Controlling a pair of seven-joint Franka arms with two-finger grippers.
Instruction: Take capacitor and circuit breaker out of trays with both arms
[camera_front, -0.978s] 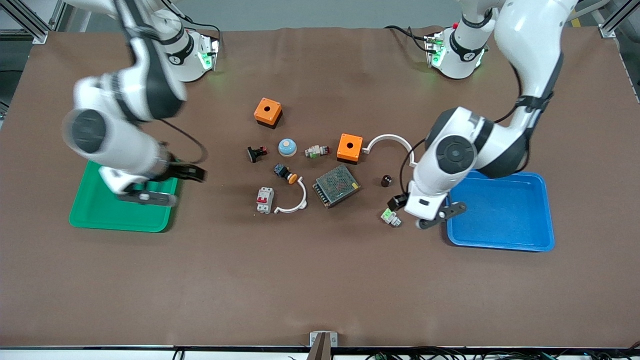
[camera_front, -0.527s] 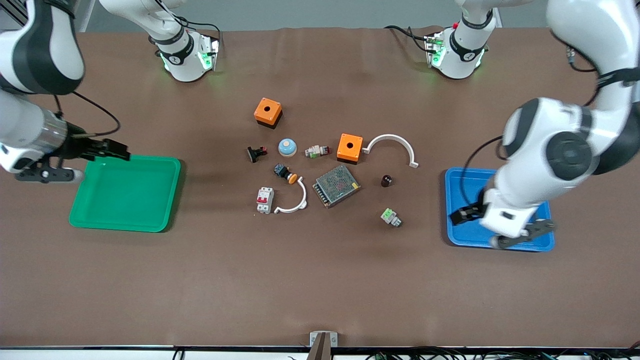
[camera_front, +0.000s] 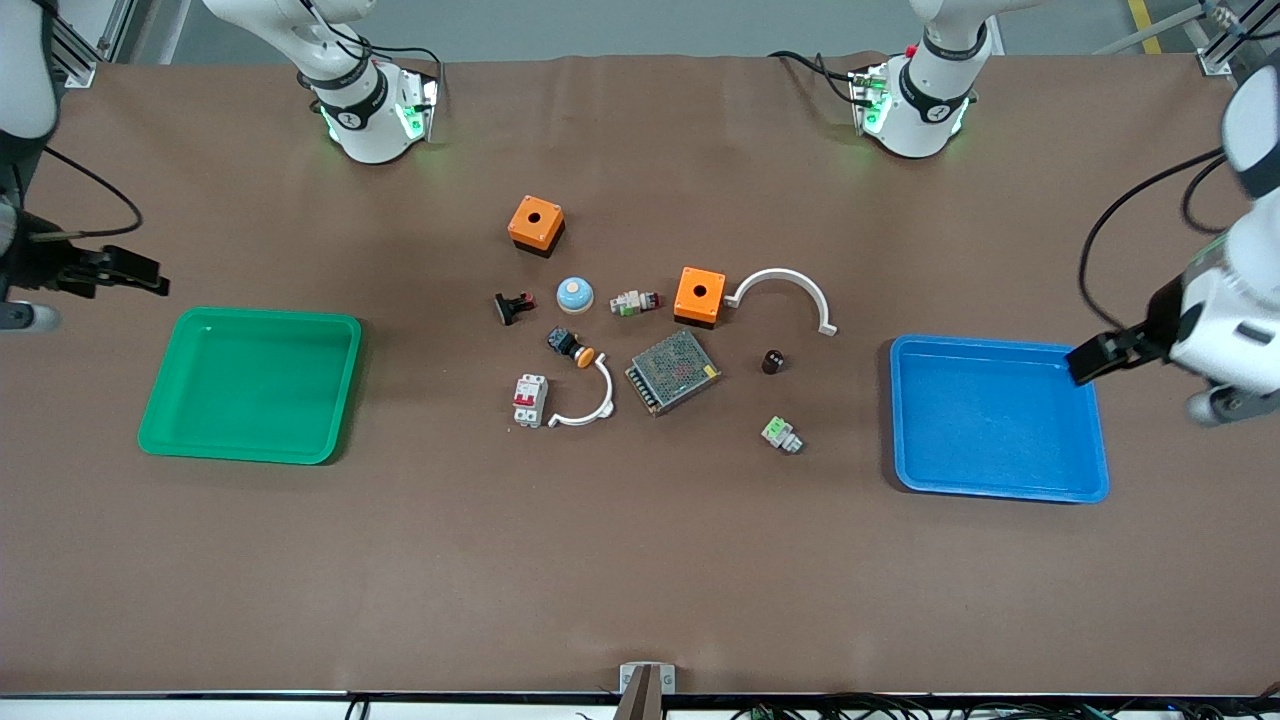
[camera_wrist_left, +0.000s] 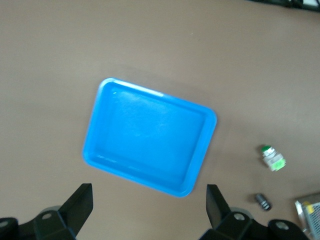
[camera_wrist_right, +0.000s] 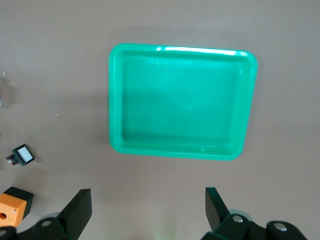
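Note:
The capacitor (camera_front: 772, 361), a tiny black cylinder, stands on the table beside the mesh box; it also shows in the left wrist view (camera_wrist_left: 263, 201). The breaker (camera_front: 530, 400), white with red levers, lies next to a white curved piece. My left gripper (camera_front: 1213, 406) is open and empty, up in the air past the blue tray (camera_front: 1000, 485), at the left arm's end of the table; its fingers (camera_wrist_left: 81, 206) frame bare table. My right gripper (camera_front: 20, 318) is open and empty, at the right arm's end, past the green tray (camera_front: 250, 450); its fingers (camera_wrist_right: 80, 206) frame bare table.
In the middle lie two orange boxes (camera_front: 536, 223) (camera_front: 700, 294), a mesh power-supply box (camera_front: 673, 371), a green-and-white connector (camera_front: 781, 434), a push-button (camera_front: 571, 346), a blue dome (camera_front: 575, 293), a clip switch (camera_front: 513, 306) and two white arcs (camera_front: 785, 285).
Both arms have swung outward from the table's middle: the left gripper from beside the connector across the blue tray to the table's end, the right from over the green tray to the edge.

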